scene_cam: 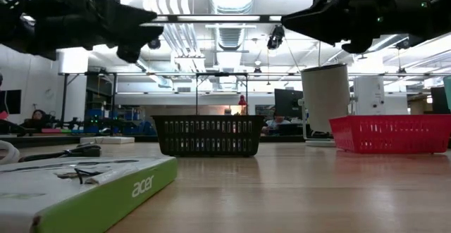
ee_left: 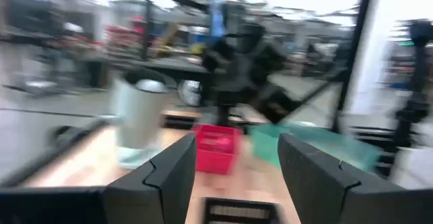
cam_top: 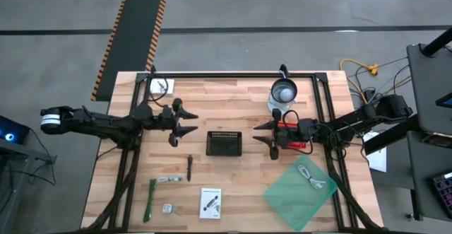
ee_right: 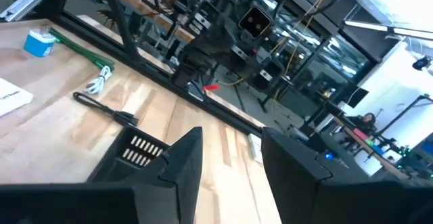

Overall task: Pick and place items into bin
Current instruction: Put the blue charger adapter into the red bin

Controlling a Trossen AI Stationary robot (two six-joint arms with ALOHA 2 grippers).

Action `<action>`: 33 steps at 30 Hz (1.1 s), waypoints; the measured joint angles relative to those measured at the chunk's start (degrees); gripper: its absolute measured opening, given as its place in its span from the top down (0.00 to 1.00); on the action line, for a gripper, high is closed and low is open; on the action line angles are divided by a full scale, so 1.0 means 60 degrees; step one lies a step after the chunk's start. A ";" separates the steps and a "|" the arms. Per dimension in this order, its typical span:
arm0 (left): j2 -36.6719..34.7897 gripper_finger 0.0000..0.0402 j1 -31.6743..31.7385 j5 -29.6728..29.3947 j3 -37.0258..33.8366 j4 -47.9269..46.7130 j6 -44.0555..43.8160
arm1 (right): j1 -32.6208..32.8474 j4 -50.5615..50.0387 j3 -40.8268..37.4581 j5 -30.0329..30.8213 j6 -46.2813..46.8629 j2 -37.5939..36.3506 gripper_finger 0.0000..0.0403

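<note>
Where planks run, wooden table [cam_top: 233, 184].

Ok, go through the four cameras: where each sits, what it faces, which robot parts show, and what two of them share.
High view: overhead, straight down on the table; both arms, left hand and right hand either side of the black bin.
Low view: at tabletop height, looking level across at the black bin; both arms hang overhead.
Left wrist view: on the left arm, facing the red basket; own open fingers in front.
Right wrist view: on the right arm, facing the black bin; own fingers.
Shared: high and low views both show bin and red basket.
</note>
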 joint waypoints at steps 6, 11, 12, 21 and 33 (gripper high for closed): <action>0.0689 0.52 -0.0517 0.0714 0.0547 0.0002 -0.0002 | 0.0000 0.0011 0.0004 0.0004 -0.0436 0.0000 0.65; 0.1324 0.52 -0.1292 0.0804 0.1052 -0.0153 0.0073 | 0.0000 0.0022 0.0004 0.0004 -0.0597 0.0000 0.65; 0.1423 0.52 -0.1489 0.0889 0.1181 -0.0322 0.0166 | 0.0000 0.0022 0.0004 0.0004 -0.0597 0.0000 0.65; 0.2084 0.52 -0.2844 0.0931 0.2610 -0.2891 0.0253 | 0.0000 0.0025 0.0004 0.0004 -0.0700 0.0000 0.65; 0.2189 0.52 -0.3689 -0.0778 0.5939 -1.0127 -0.2989 | 0.0000 0.0007 0.0007 0.0000 -0.0451 0.0000 0.67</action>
